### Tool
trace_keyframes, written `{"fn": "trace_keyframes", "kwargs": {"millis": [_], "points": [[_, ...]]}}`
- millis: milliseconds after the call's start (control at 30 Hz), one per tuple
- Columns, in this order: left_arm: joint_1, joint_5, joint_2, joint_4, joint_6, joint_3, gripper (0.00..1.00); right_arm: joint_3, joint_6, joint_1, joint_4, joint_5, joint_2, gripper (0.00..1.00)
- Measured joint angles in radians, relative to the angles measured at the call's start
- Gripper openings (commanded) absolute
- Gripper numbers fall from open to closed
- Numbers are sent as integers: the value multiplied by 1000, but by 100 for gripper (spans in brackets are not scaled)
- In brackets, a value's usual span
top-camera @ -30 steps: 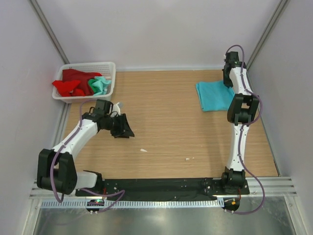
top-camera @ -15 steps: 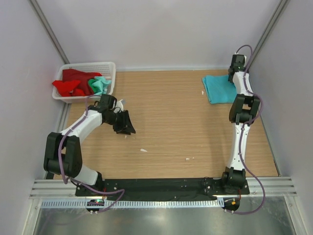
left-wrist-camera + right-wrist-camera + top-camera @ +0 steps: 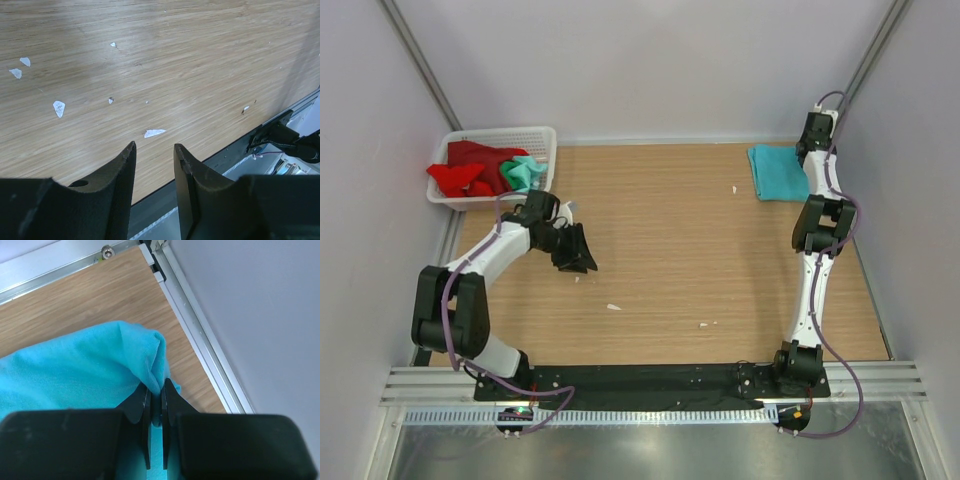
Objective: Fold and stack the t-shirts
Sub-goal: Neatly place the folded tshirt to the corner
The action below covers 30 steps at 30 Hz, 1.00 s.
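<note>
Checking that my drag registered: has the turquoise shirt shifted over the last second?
Yes. The turquoise shirt, pinched in the right gripper, has slid rightward and back, toward the far-right corner of the table.

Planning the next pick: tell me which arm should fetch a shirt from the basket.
Left. The left gripper is open, empty and near the basket holding the red shirt and mint shirt; the right gripper is shut on the turquoise shirt.

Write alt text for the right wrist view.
The right gripper pinches a bunched fold of a turquoise shirt, which fills the lower left. Behind it lie the wooden table, a metal rail along its edge and a grey wall.
</note>
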Motion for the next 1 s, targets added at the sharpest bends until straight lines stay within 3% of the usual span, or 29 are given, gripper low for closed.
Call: {"fn": "trace_keyframes", "kwargs": {"millis": [233, 300, 367, 467, 500, 567, 600, 700, 767, 900, 1000], "points": [[0, -3, 13, 1, -10, 0, 37, 3, -44, -6, 77, 1, 32, 3], [0, -5, 15, 1, -14, 0, 37, 3, -52, -6, 95, 3, 36, 23], [0, -8, 15, 1, -17, 0, 37, 4, -54, -6, 111, 4, 37, 30], [0, -11, 15, -1, -23, 3, 37, 18, -60, -6, 113, 13, 37, 50], [0, -11, 14, -2, -27, 5, 37, 26, -65, -6, 113, 18, 37, 65], [0, -11, 11, -3, -34, 10, 37, 39, -72, -5, 111, 46, 34, 79], [0, -11, 6, -3, -35, 10, 37, 39, -80, -2, 101, 65, 24, 91], [0, -10, -31, -10, -37, 10, 37, 6, -101, 13, 33, 122, -35, 100], [0, -6, -80, -11, -38, 1, 38, -93, -108, 33, -27, 155, -144, 100], [0, 26, -186, -12, -35, -50, 38, -348, -58, 121, -117, 149, -438, 100], [0, 67, -274, -14, -35, -104, 40, -558, 63, 220, -130, 57, -689, 100]]}}
